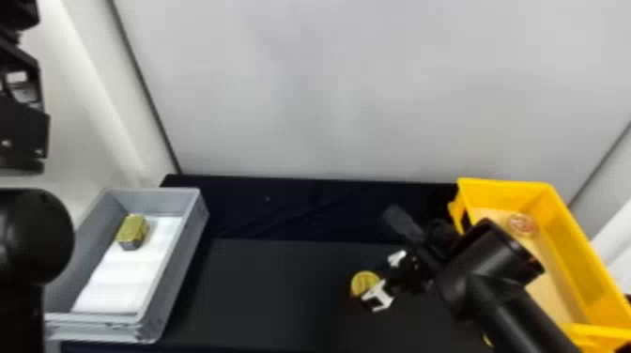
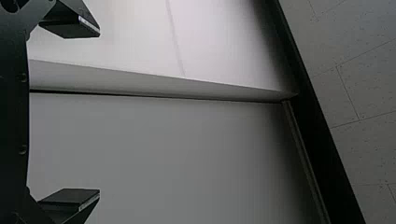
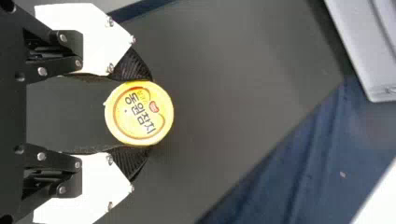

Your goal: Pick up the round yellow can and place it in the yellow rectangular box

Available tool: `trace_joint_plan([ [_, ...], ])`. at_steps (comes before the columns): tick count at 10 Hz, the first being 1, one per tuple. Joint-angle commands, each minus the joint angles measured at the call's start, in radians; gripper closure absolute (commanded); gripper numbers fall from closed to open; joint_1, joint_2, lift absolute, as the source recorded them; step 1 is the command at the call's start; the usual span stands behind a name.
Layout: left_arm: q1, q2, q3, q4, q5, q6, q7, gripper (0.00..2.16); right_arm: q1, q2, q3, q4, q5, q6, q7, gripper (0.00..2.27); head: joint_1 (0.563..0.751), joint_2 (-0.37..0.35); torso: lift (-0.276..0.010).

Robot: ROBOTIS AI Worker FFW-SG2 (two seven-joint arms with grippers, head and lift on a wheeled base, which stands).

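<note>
The round yellow can (image 1: 364,282) is lifted just over the black table, right of its middle. My right gripper (image 1: 374,285) holds it from the right side. In the right wrist view the can's lid (image 3: 139,113) faces the camera, and my right gripper (image 3: 139,113) is shut on the can, a dark pad touching each side. The yellow rectangular box (image 1: 582,244) stands at the right, partly behind the right arm. My left arm (image 1: 35,239) is parked at the left edge; in the left wrist view the left gripper (image 2: 99,114) stands open with nothing between its fingers.
A grey bin (image 1: 169,263) at the left holds a white liner and a yellowish block-shaped can (image 1: 133,231). Inside the yellow box lies a round item (image 1: 522,224) near the far end. A pale wall (image 1: 328,94) rises behind the table.
</note>
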Motion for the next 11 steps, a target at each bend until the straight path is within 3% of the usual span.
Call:
trace_joint_plan([
  [1, 0.005, 0.003, 0.006, -0.003, 0.002, 0.003, 0.000, 0.08, 0.015, -0.034, -0.040, -0.229, 0.056, 0.105, 0.019, 0.66, 0.694, 0.054, -0.003],
  [3, 0.005, 0.009, 0.005, -0.004, 0.003, 0.009, -0.002, 0.08, 0.006, -0.035, -0.112, -0.396, 0.114, 0.171, 0.019, 0.66, 0.694, 0.054, -0.003],
  [5, 0.002, 0.012, 0.003, -0.006, 0.003, 0.014, -0.002, 0.08, -0.034, -0.048, -0.176, -0.459, 0.140, 0.194, -0.001, 0.66, 0.694, 0.054, -0.003],
  [11, -0.008, 0.021, 0.003, -0.023, 0.000, 0.046, -0.003, 0.08, -0.088, -0.189, -0.417, -0.451, 0.212, 0.195, -0.046, 0.66, 0.694, 0.054, -0.003],
])
